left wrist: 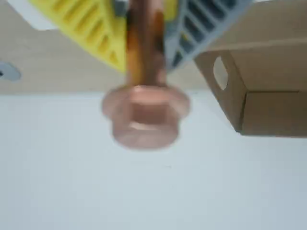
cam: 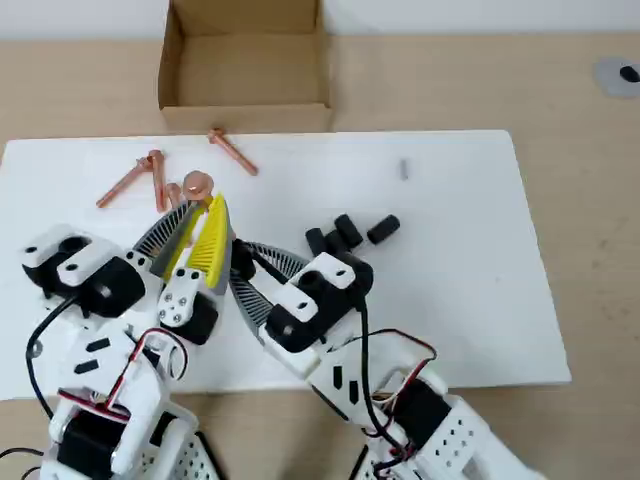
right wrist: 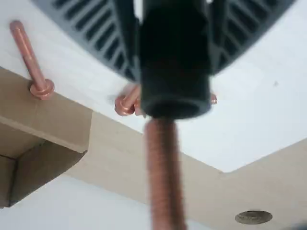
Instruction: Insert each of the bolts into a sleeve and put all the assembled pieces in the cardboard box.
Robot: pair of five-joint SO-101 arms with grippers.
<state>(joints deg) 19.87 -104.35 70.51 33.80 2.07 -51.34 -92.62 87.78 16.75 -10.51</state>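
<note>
Left gripper (left wrist: 146, 33) pinches the copper-coloured metal bolt (left wrist: 145, 115) by its shank. The right gripper (right wrist: 175, 43) clamps the black cylindrical sleeve (right wrist: 175, 72). Both seem rigid, light and slippery.

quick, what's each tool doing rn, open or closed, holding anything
left tool: closed, holding a copper bolt by its shank.
right tool: closed, holding a black sleeve.

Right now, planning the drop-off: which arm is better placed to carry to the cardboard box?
Likely left: its pincer grips the copper bolt nearer the cardboard box. The right pincer, shut on a black sleeve, sits farther back.
</note>
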